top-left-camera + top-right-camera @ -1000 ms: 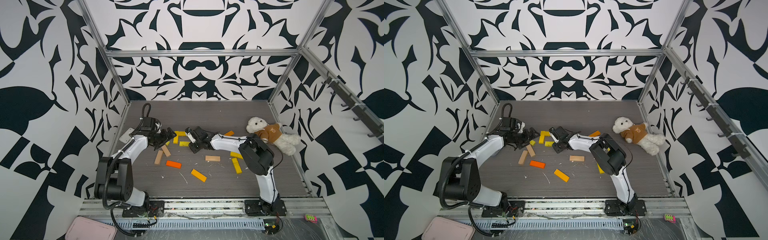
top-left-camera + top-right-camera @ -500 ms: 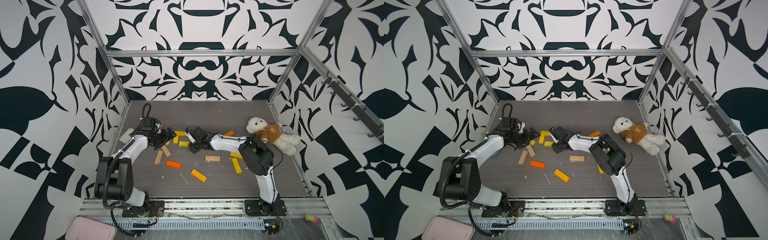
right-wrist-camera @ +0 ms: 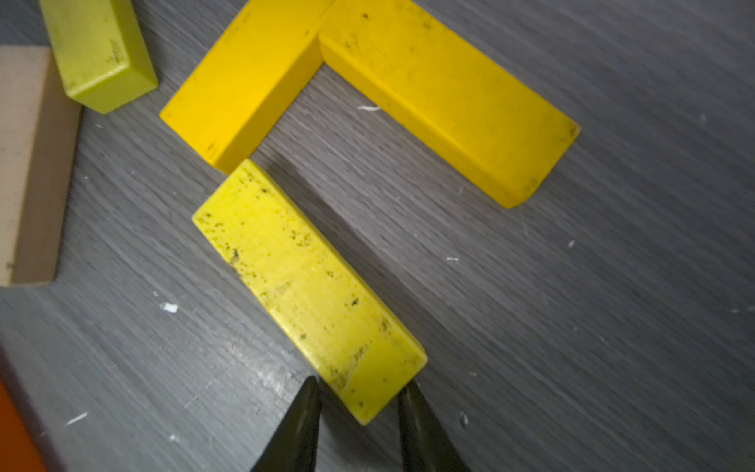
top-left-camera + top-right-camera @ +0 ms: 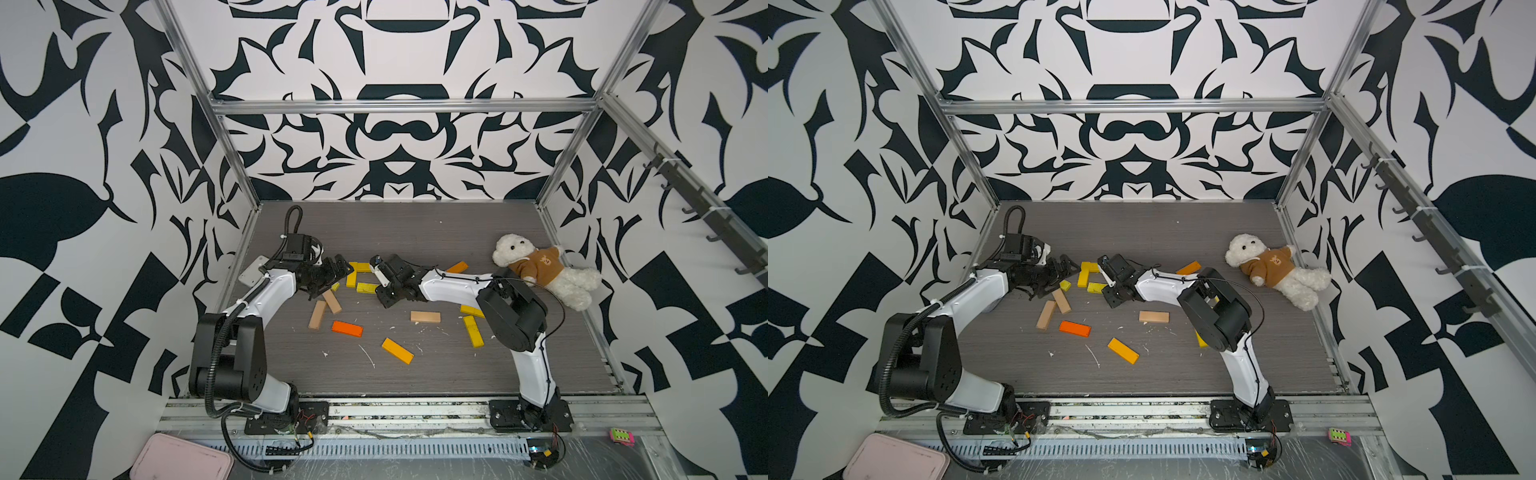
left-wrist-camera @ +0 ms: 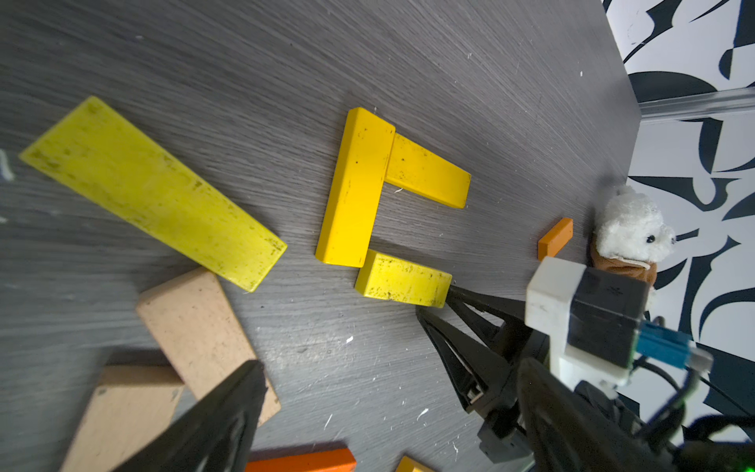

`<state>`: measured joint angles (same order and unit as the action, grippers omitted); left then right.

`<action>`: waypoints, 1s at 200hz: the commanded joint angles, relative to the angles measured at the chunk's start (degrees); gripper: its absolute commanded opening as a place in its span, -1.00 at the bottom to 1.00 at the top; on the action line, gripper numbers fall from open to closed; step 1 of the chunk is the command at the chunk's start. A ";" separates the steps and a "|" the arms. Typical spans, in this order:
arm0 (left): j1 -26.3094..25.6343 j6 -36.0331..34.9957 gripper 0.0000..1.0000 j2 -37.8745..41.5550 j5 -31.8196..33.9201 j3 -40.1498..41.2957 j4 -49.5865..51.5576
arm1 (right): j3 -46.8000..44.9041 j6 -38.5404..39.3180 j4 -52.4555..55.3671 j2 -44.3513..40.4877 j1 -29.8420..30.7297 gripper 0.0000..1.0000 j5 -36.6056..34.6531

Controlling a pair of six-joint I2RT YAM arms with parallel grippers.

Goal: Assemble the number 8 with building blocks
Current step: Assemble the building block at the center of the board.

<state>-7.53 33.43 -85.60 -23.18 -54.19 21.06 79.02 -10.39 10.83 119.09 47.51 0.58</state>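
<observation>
I have the right jaws closed on the near end of a lime-yellow block (image 3: 306,286), one tip against each long side. The block lies flat on the table (image 3: 572,306). Its far end, away from those jaws, meets the end of a deep-yellow block (image 3: 245,86). That one butts at a right angle against a second deep-yellow block (image 3: 449,102), so the three make a frame, open on one side, straight ahead of the right jaws. In both top views this frame sits between the two sets of jaws.

The left jaws are spread wide and hold nothing. One finger (image 5: 220,412) hangs over a tan block (image 5: 196,327), and a second tan block (image 5: 122,417) lies just beside it. Just beyond the tan pair, ahead of the left jaws, a flat lime plank (image 5: 151,192) rests on the table.

The other pieces lie loose. An orange-red block (image 4: 347,328) and an amber block (image 4: 397,350) are on the base side of both sets of jaws. A third tan block (image 4: 425,317) and an orange block (image 4: 457,267) lie behind the right jaws, one on either side of the right arm (image 4: 453,286). Two yellow blocks (image 4: 473,331) sit by its elbow. A teddy bear (image 4: 540,270) lies well behind the right jaws.
</observation>
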 commanded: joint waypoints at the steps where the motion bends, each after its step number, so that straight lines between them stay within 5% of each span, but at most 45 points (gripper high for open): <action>1: -0.17 -0.29 0.99 -0.54 0.24 -1.41 1.21 | 2.45 -0.67 -0.37 0.27 0.39 -0.28 -0.93; 147: -0.19 -0.33 0.98 -0.42 0.46 -0.79 1.21 | 3.11 -1.64 -0.55 0.69 0.54 -0.28 -1.31; 200: -0.18 -0.30 0.98 -0.24 0.53 -0.63 1.21 | 3.70 -3.42 -0.28 1.40 1.27 -0.05 -4.28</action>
<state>-7.53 33.41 -85.60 -23.09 -54.52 21.26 80.66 -12.21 10.52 120.31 48.27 -1.65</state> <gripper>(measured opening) 0.993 0.469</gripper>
